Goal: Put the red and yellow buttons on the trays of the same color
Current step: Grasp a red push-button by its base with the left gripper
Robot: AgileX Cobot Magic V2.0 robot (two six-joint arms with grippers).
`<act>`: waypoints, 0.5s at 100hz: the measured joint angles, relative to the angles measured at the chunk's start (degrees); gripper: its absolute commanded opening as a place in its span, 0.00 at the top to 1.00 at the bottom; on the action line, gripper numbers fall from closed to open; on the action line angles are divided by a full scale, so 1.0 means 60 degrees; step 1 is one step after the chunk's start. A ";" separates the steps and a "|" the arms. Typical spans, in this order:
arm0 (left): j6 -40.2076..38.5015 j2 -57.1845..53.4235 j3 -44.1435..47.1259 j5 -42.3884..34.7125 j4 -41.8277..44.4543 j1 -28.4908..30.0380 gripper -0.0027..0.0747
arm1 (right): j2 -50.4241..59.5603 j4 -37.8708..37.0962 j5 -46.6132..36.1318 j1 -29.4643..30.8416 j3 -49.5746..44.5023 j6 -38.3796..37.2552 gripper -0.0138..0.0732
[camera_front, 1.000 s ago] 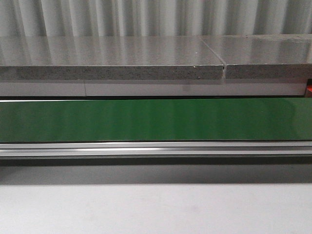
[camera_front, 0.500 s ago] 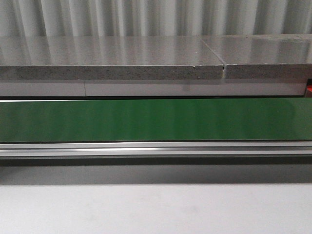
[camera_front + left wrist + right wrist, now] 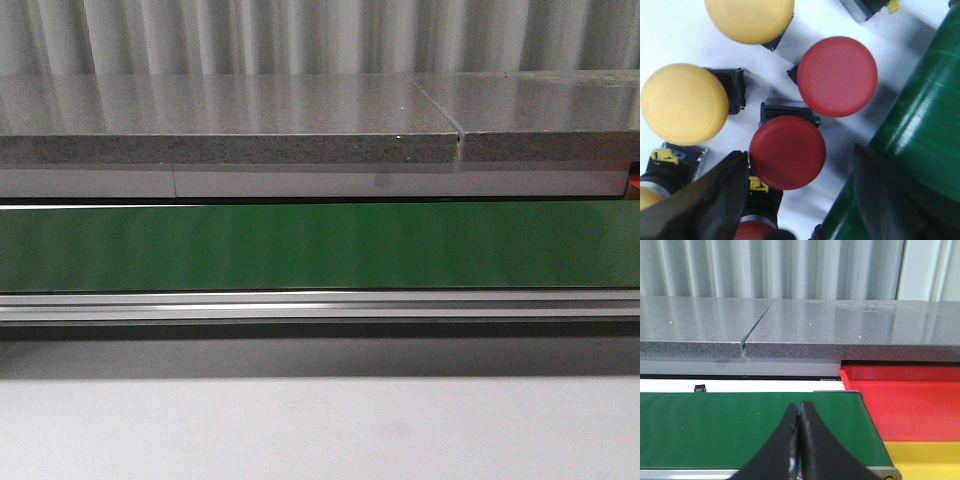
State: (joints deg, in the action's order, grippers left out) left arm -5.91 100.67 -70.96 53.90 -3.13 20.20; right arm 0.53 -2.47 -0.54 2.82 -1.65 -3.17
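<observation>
Left gripper (image 3: 797,192) hangs spread wide over the loose button pile, straddling a red button (image 3: 787,152) presumably to pick it, while right gripper (image 3: 799,440), fingers pressed together and empty, waits over the green belt (image 3: 715,422) beside the red tray (image 3: 910,400) and yellow tray (image 3: 925,460).

This looks like a factory or a test room. A long green moving belt (image 3: 320,245) runs in a metal rail (image 3: 320,305), with a gray stone shelf (image 3: 230,120) and ribbed metal wall (image 3: 300,35) behind.
</observation>
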 measured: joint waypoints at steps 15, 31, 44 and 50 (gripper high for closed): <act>0.0000 0.0000 0.0000 -0.0017 0.0000 0.0000 0.40 | 0.0000 0.0000 0.0000 0.0000 0.0000 0.0000 0.91; 0.0000 0.0000 0.0000 -0.0017 0.0000 0.0000 0.40 | 0.0000 0.0000 0.0000 0.0000 0.0000 0.0000 0.91; 0.0000 0.0000 0.0000 -0.0050 0.0000 0.0000 0.40 | 0.0000 0.0000 0.0000 0.0000 0.0000 0.0000 0.91; 0.0000 0.0000 0.0000 -0.0050 0.0000 0.0000 0.40 | 0.0000 0.0000 0.0000 0.0000 0.0000 0.0000 0.91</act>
State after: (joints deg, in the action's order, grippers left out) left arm -5.91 100.67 -70.96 53.59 -3.13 20.20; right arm 0.53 -2.47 -0.54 2.82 -1.65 -3.17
